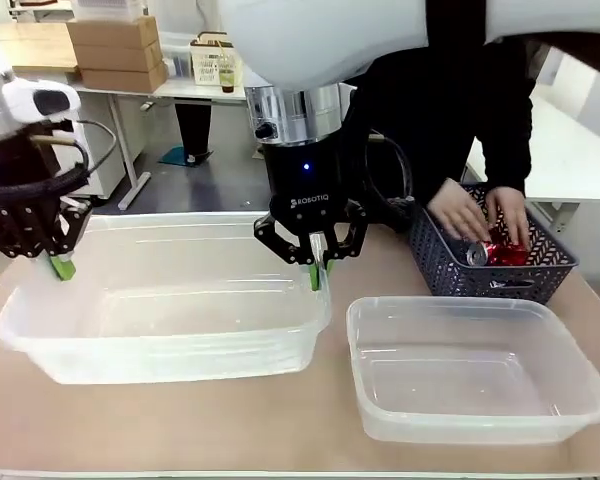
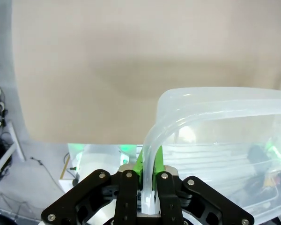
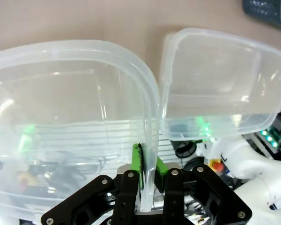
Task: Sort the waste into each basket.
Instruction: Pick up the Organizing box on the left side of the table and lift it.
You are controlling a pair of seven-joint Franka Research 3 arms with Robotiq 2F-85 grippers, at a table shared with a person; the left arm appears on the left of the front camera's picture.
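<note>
**Both tools clamped on the large tub — setting up, no waste sorted yet**

The left tool (image 1: 62,262) is closed on the rolled rim at the left end of the large clear tub (image 1: 160,345); its wrist view shows the rim pinched between the green pads (image 2: 139,161). The right tool (image 1: 317,268) is closed on the rim at the tub's opposite end, again with the plastic wall squeezed between its pads (image 3: 137,161). So the 2 arms hold 1 tub between them, 1 at each short end.

That tub looks empty and is held up clear of the table (image 1: 230,430). Just beside it, to the robot's right, sits the smaller clear tub (image 1: 480,375), also empty. Beyond that stands the dark lattice basket (image 1: 450,270), where the person's hands (image 1: 480,215) are on a red can (image 1: 500,252); any bottles there are not visible.

The step in hand appears to be placing the large tub, a preliminary to the sorting itself. The next move likely calls for both arms to travel together, level and at matched pace, so the thin wall does not twist or slip, and to keep clear of the smaller tub before letting go.
</note>
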